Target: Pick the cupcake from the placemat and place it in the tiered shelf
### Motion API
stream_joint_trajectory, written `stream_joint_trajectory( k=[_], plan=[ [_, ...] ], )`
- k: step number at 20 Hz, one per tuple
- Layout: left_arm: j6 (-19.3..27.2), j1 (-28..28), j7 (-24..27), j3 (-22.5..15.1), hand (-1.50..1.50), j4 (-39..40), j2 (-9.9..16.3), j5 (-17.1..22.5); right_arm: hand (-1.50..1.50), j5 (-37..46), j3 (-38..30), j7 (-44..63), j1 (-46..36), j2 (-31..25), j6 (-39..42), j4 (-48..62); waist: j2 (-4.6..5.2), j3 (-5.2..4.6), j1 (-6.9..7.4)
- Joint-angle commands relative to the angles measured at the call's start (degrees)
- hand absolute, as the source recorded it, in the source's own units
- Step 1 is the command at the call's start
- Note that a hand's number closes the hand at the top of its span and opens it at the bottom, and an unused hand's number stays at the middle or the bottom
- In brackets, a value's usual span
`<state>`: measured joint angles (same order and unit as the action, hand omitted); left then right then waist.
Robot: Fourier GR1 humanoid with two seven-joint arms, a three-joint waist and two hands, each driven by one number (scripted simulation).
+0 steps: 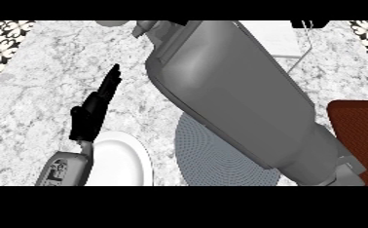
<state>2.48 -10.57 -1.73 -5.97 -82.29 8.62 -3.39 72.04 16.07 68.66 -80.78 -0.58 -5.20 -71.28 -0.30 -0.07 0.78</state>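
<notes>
1. Nearest, at the lower left, the left hand (93, 107) rises from its grey wrist with fingers straight and pointing up the counter (50, 76); it holds nothing and looks to be resting.
2. Just beside that wrist lies a white plate (126, 161), bare as far as can be seen.
3. To its right sits the round grey placemat (208, 159), half hidden under the right forearm (237, 95). No cupcake shows on the visible part of the mat.
4. A dark red-brown object (352, 124) shows at the right edge; what it is cannot be told.
5. The right forearm sweeps diagonally up to the far edge, where its hand passes out of sight at the top, so its fingers cannot be read.
6. At the far right, a white surface with thin wire lines (291, 42) is likely the tiered shelf.
7. Judgement: the cupcake is hidden, perhaps carried by the right hand, so the step in hand seems to be the carry or placement toward the shelf. The next move calls for setting the cupcake level on a tier before letting go.
</notes>
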Motion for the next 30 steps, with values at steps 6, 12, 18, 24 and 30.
stream_joint_trajectory(
  k=[6, 12, 18, 24, 30],
  plan=[
    [0.38, -1.01, -0.9, 0.25, 0.0, 0.37, -0.43, -1.14, 1.5, 5.14, -5.4, 0.26, 0.09, -0.24, 1.2, 5.81, 0.26, 0.06, -0.52],
    [-3.25, -0.15, 0.18, 1.9, 0.0, -0.9, 1.55, 1.21, 1.5, 9.76, -6.83, -7.71, 0.02, -1.82, -4.93, 16.52, 0.47, 0.03, 0.12],
    [0.12, -1.78, -0.58, 0.42, 0.0, 0.6, -1.24, -2.03, 1.5, 13.12, -9.91, -6.28, -3.44, 0.38, -11.07, 24.41, 0.64, 0.0, 0.39],
    [0.67, -1.56, -1.05, -0.26, 0.0, 0.19, -2.67, -2.06, 1.5, 5.0, -16.19, -16.04, 5.09, -0.67, -29.33, 18.2, 0.72, 0.08, 0.19],
    [0.83, 0.03, -1.55, -0.31, 0.0, -2.14, -2.04, -3.41, 1.5, 2.34, -19.29, -22.08, 5.6, -2.45, -33.83, 22.68, 0.57, 0.06, 0.2]
  ],
)
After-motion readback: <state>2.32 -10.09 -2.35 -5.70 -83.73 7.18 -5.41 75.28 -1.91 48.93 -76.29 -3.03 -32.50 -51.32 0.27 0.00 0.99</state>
